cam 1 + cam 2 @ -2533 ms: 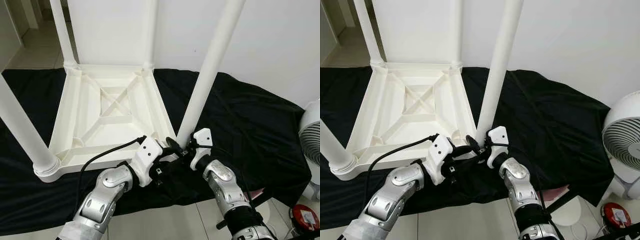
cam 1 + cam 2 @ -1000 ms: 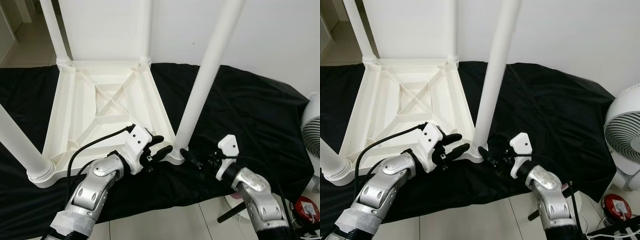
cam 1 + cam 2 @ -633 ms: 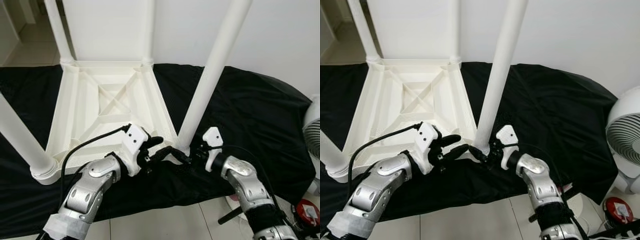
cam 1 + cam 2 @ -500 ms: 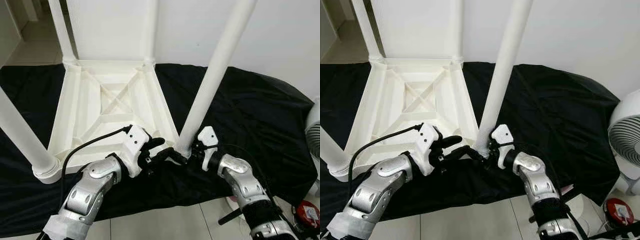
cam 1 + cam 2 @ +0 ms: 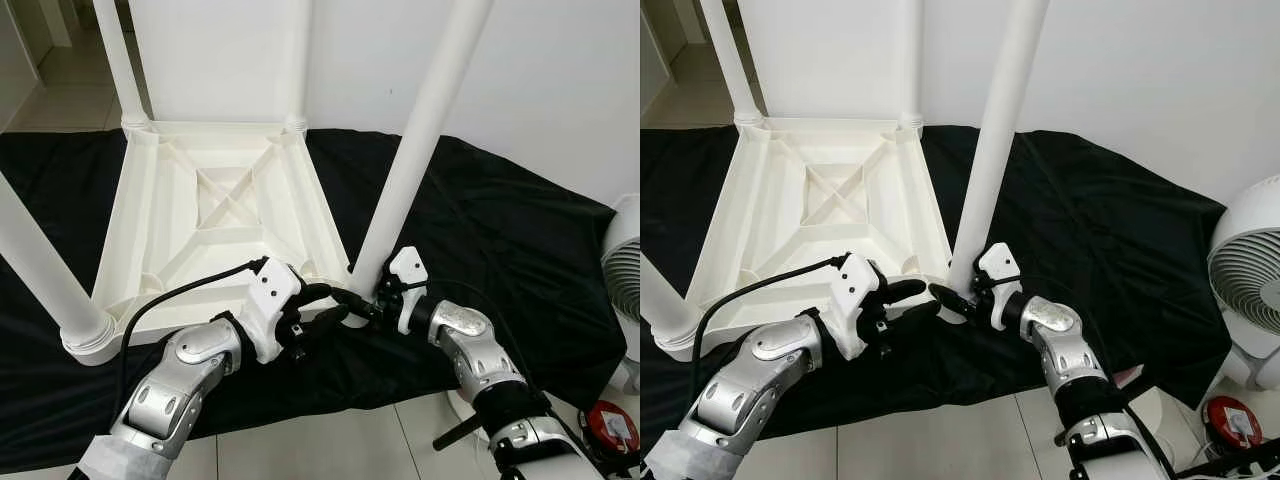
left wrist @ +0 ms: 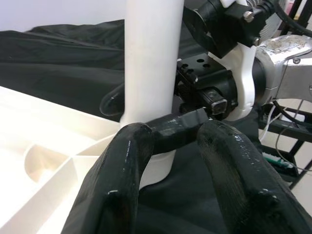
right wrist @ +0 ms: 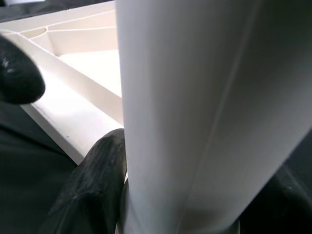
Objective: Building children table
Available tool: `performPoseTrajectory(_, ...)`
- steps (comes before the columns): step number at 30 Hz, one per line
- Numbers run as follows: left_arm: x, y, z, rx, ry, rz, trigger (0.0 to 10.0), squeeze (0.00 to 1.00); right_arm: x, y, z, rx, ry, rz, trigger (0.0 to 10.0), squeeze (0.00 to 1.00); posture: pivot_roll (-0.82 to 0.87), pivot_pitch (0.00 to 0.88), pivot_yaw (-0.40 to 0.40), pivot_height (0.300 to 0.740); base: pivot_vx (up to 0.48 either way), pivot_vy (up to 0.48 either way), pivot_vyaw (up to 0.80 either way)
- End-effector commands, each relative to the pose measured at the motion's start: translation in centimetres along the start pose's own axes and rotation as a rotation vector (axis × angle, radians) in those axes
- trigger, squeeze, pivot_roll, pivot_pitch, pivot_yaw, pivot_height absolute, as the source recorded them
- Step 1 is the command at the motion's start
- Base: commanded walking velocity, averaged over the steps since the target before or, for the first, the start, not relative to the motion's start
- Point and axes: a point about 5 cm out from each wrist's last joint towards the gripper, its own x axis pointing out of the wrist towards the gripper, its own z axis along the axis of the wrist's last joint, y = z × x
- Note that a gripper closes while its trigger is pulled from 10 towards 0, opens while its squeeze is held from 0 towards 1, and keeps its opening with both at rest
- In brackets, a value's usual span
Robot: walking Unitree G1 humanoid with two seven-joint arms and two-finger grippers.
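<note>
The white children's table [image 5: 215, 215] lies upside down on a black cloth [image 5: 520, 260] spread over a work table, its legs pointing up. The right pincer [image 5: 958, 292] is clamped on the base of the near leg [image 5: 415, 150] at the table's corner. The left pincer [image 5: 335, 305], fingers apart, sits just beside that corner, one right finger reaching between its tips.

Black cloth [image 5: 520, 260] spread over work table above pale tiled floor [image 5: 330, 445]. Plain white wall [image 5: 560, 90] behind cloth. White fan [image 5: 1250, 290] at cloth's right edge; small red object [image 5: 1232, 427] on floor below fan.
</note>
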Motion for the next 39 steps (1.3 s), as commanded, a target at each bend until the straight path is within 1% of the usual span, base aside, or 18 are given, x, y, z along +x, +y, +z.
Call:
performPoseTrajectory(1,0.0,-0.9,0.0,-0.004,0.005,-0.118,10.0,0.0,-0.3,0.2,-0.5,0.022,0.01,-0.004,0.0,0.0,0.08,0.027,-0.09,0.74,0.0,0.0,0.0)
performPoseTrajectory(8,0.1,-0.6,-0.2,-0.003,0.007,-0.099,10.0,0.0,-0.3,1.3,-0.2,0.068,-0.105,-0.127,0.0,0.0,0.07,0.019,-0.082,0.74,0.0,0.0,0.0)
performPoseTrajectory(10,0.2,-0.4,-0.2,0.0,0.003,-0.089,10.0,0.0,-0.2,1.6,0.0,0.068,-0.119,-0.152,0.0,0.0,0.07,0.017,-0.081,0.74,0.0,0.0,0.0)
performPoseTrajectory(11,0.3,-0.2,-0.3,0.004,0.001,-0.067,10.0,0.0,0.0,1.8,0.2,0.074,-0.132,-0.213,0.0,0.0,0.07,0.012,-0.082,0.74,0.0,0.0,0.0)
performPoseTrajectory(14,0.3,-0.1,-0.3,0.005,0.0,-0.06,10.0,0.0,0.0,1.9,0.3,0.078,-0.137,-0.232,0.0,0.0,0.07,0.012,-0.082,0.74,0.0,0.0,0.0)
performPoseTrajectory(15,0.3,0.0,-0.3,0.008,-0.002,-0.05,10.0,0.0,0.1,2.0,0.4,0.075,-0.139,-0.281,0.0,0.0,0.07,0.011,-0.085,0.74,0.0,0.0,0.0)
performPoseTrajectory(16,0.3,0.1,-0.3,0.009,-0.005,-0.041,10.0,0.0,0.3,2.2,0.5,0.098,-0.15,-0.327,0.0,0.0,0.08,0.008,-0.087,0.74,0.0,0.0,0.0)
performPoseTrajectory(18,0.3,0.2,-0.3,0.009,-0.007,-0.036,10.0,0.0,0.4,2.4,0.7,0.116,-0.155,-0.358,0.0,0.0,0.08,0.008,-0.087,0.74,0.0,0.0,0.0)
performPoseTrajectory(20,0.2,0.3,-0.3,0.011,-0.006,-0.027,10.0,0.0,1.0,3.6,0.9,0.159,-0.178,-0.397,0.0,0.0,0.09,0.002,-0.094,0.74,0.0,0.0,0.0)
performPoseTrajectory(21,0.2,0.3,-0.3,0.011,-0.006,-0.027,10.0,0.0,1.0,3.6,0.9,0.159,-0.178,-0.397,0.0,0.0,0.09,0.002,-0.094,0.74,0.0,0.0,0.0)
performPoseTrajectory(23,0.2,0.4,-0.3,0.014,-0.006,-0.022,10.0,0.0,1.5,4.3,1.0,0.174,-0.179,-0.465,0.0,0.0,0.09,0.0,-0.099,0.74,0.0,0.0,0.0)
performPoseTrajectory(26,0.2,0.4,-0.3,0.015,-0.006,-0.02,10.0,0.0,1.7,4.5,1.1,0.186,-0.178,-0.5,0.0,0.0,0.09,0.0,-0.099,0.74,0.0,0.0,0.0)
performPoseTrajectory(29,0.3,0.3,-0.3,0.018,-0.007,-0.021,10.0,0.0,2.1,4.7,1.1,0.166,-0.132,-0.63,0.0,0.0,0.09,0.0,-0.099,0.74,0.0,0.0,0.0)
performPoseTrajectory(34,0.3,0.3,-0.4,0.021,-0.008,-0.025,10.0,0.0,2.0,4.7,1.1,0.135,-0.112,-0.66,0.0,0.0,0.09,0.0,-0.098,0.74,0.0,0.0,0.0)
performPoseTrajectory(35,0.4,0.3,-0.4,0.022,-0.007,-0.027,10.0,0.0,1.9,4.6,1.0,0.127,-0.11,-0.657,3.3,0.0,0.09,0.0,-0.098,0.74,0.0,0.0,0.0)
performPoseTrajectory(36,0.4,0.3,-0.4,0.022,-0.007,-0.027,10.0,0.0,1.9,4.6,1.0,0.127,-0.11,-0.657,3.3,0.0,0.09,0.0,-0.098,0.74,0.0,0.0,0.0)
performPoseTrajectory(37,0.4,0.4,-0.4,0.023,-0.007,-0.029,10.0,0.0,1.7,4.7,1.1,0.122,-0.108,-0.653,9.8,0.0,0.09,0.0,-0.098,0.74,0.0,0.0,0.0)
performPoseTrajectory(39,0.4,0.4,-0.5,0.025,-0.007,-0.029,10.0,0.0,1.6,4.8,1.2,0.12,-0.115,-0.646,10.0,0.0,0.09,0.0,-0.098,0.74,0.0,0.0,0.0)
